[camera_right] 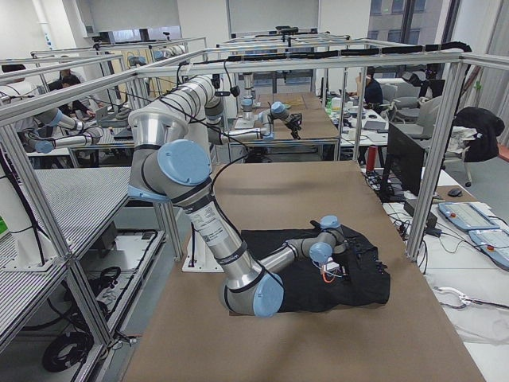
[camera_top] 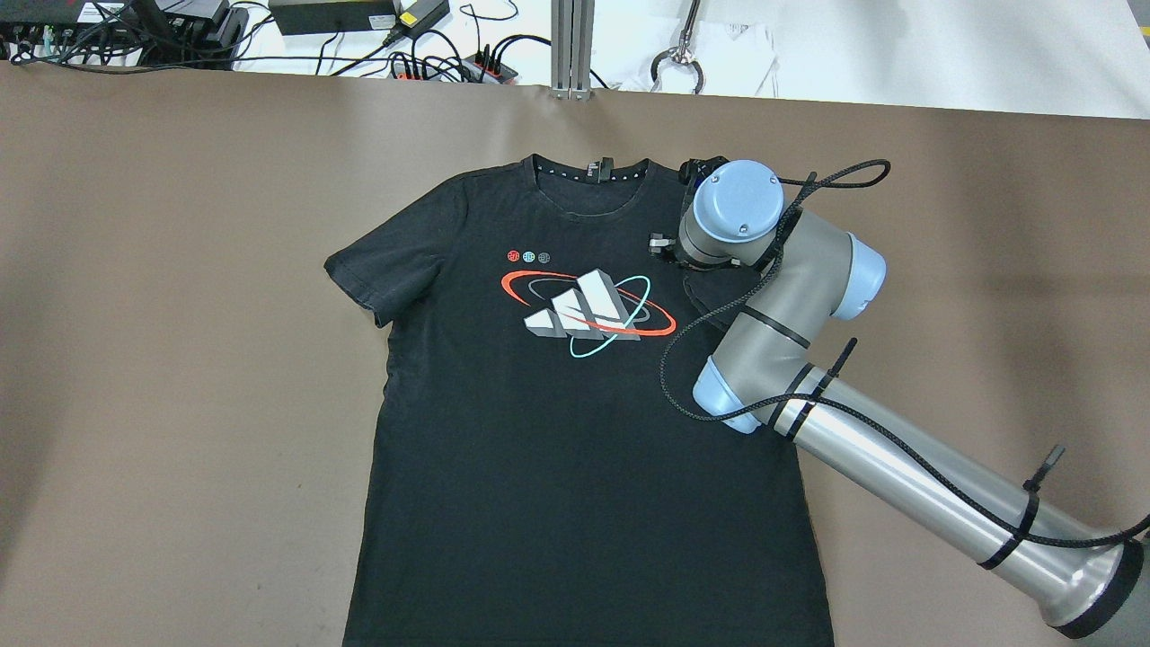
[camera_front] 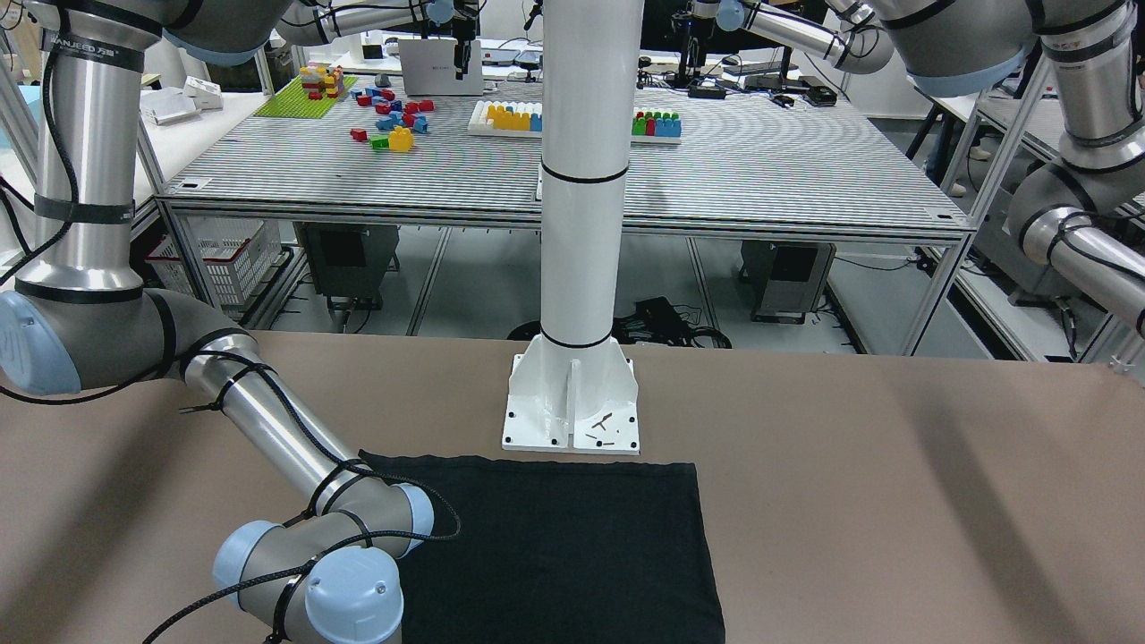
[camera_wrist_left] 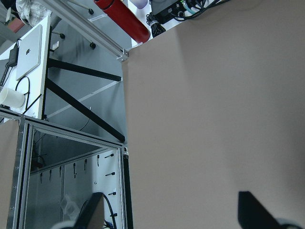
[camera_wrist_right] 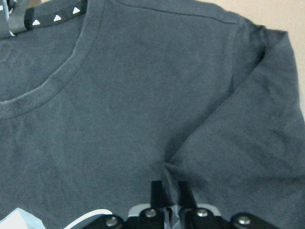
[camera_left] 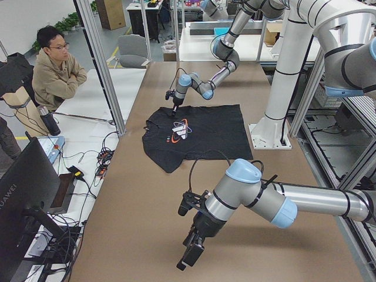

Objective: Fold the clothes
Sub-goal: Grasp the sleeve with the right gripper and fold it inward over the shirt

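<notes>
On the brown table [camera_top: 180, 314] the black T-shirt [camera_top: 557, 422] lies spread out flat with the printed logo [camera_top: 584, 310] facing up. Its collar [camera_top: 584, 193] points away from the robot and its hem is just beside the white pillar [camera_front: 581, 224].

The right gripper [camera_wrist_right: 169, 191] is low over the shoulder area near the sleeve [camera_wrist_right: 267, 119]. Its fingers are almost pressed together, with a small pucker of cloth pinched between them. The left gripper [camera_left: 192, 249] hangs over bare table, well apart from the shirt. In its wrist view I see the fingers spread wide and holding nothing.

I judge the cloth to be light, soft and limp, so it will sag and drag wherever it is not held. It is not fragile, and the matte fabric should not slip from a firm pinch. A thin pinch may take only the top layer, so both layers could separate when I lift.

For a clean fold I would hold at the shoulder seam and at the hem corner on the same side, because one grip alone would let the side twist.
</notes>
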`<action>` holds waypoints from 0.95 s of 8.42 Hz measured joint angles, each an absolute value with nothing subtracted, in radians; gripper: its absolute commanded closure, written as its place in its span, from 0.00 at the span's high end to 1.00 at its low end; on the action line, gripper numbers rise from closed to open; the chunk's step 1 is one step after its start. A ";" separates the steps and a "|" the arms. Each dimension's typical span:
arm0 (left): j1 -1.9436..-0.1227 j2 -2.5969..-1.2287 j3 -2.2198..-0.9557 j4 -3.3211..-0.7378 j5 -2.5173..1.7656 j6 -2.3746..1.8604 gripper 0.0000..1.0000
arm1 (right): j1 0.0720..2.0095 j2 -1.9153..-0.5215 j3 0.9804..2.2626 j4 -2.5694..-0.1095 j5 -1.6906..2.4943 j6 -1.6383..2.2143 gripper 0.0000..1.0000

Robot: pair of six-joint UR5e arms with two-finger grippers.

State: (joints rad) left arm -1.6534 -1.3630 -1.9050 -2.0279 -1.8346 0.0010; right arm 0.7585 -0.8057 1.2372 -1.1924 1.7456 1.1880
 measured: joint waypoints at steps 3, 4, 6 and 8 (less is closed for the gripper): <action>-1.654 -1.362 -1.904 -2.028 -1.835 -0.001 1.00 | 0.754 -0.809 1.242 -1.191 1.733 1.196 0.94; -1.653 -1.362 -1.904 -2.028 -1.835 -0.001 1.00 | 0.754 -0.814 1.256 -1.191 1.735 1.188 0.94; -1.652 -1.362 -1.903 -2.027 -1.835 -0.001 1.00 | 0.754 -0.867 1.317 -1.191 1.738 1.183 0.94; -1.652 -1.362 -1.901 -2.028 -1.834 0.000 1.00 | 0.743 -0.934 1.380 -1.189 1.739 1.188 0.94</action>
